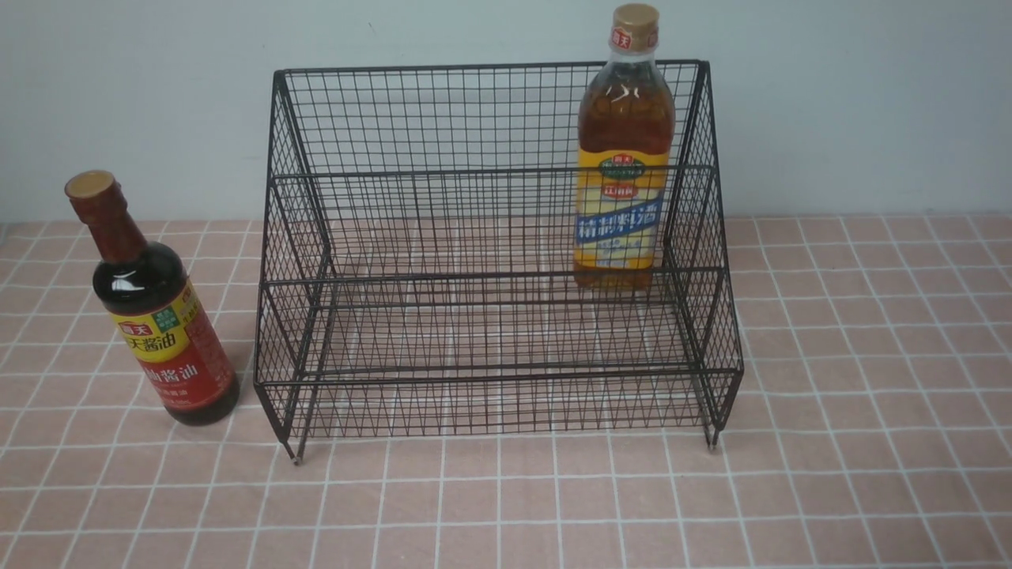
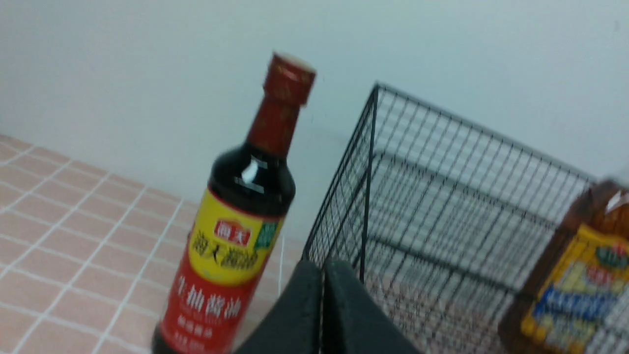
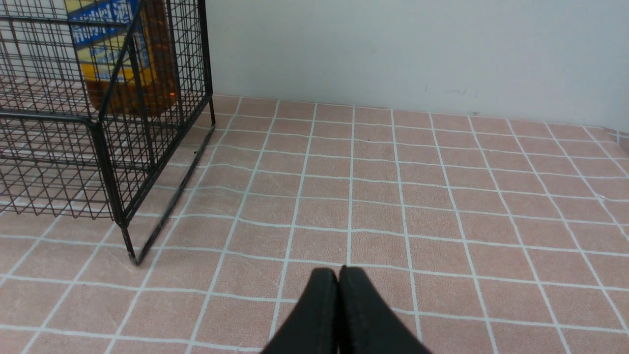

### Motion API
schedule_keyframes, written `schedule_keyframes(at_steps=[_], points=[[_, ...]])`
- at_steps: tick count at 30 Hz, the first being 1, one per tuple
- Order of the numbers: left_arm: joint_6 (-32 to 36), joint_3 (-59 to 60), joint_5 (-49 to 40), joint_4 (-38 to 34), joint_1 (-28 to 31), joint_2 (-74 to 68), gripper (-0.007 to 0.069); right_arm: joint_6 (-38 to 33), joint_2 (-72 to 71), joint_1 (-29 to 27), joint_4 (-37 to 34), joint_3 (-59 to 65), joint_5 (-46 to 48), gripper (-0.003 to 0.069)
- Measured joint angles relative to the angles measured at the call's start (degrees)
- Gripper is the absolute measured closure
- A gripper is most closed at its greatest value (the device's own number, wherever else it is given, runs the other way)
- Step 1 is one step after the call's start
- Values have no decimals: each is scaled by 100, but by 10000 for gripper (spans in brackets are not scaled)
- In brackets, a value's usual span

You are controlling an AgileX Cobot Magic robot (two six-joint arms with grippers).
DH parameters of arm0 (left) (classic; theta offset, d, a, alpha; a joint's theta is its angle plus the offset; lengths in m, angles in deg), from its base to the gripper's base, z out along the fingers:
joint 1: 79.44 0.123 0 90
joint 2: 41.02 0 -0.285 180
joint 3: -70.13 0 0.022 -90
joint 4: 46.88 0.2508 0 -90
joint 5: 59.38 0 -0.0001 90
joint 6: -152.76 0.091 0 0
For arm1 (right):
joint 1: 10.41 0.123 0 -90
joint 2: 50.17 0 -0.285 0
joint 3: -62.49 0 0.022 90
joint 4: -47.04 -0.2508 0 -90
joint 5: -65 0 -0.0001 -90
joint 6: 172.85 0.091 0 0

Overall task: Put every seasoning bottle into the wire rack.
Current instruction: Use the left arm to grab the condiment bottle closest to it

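Left of wire rack (image 1: pixel 474 69): soy-sauce bottle (image 1: pixel 158 316), outside; amber bottle (image 1: pixel 624 158) inside; both jaws closed, empty.

Black wire rack (image 1: pixel 490 276); dark soy bottle (image 1: pixel 158 316), red-yellow label; amber bottle (image 1: pixel 624 118); pink gridded table (image 1: pixel 870 395).

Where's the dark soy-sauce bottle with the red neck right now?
In the front view, the dark soy-sauce bottle with the red-and-yellow label stands on the pink tiled tabletop, outside the black wire-mesh rack, just beside its left end.
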Motion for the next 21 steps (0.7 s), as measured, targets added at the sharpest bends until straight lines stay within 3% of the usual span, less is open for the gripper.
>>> schedule_keyframes(at_steps=[2, 5, 10, 14, 19, 21], points=[[114, 0, 827, -39, 0, 0, 631, 0, 0, 0, 0, 0, 0, 672], [217, -9, 1320, 98, 0, 0, 631, 0, 0, 0, 0, 0, 0, 672], [399, -358, 1036, 758, 0, -578, 624, 0, 0, 0, 0, 0, 0, 672], [427, -834, 757, 1419, 0, -1548, 570, 0, 0, 0, 0, 0, 0, 673], [427, -1461, 824, 1825, 0, -2940, 417, 0, 0, 0, 0, 0, 0, 672], [385, -1792, 1032, 1844, 0, -3736, 296, 4, 0, 0, 0, 0, 0, 672]])
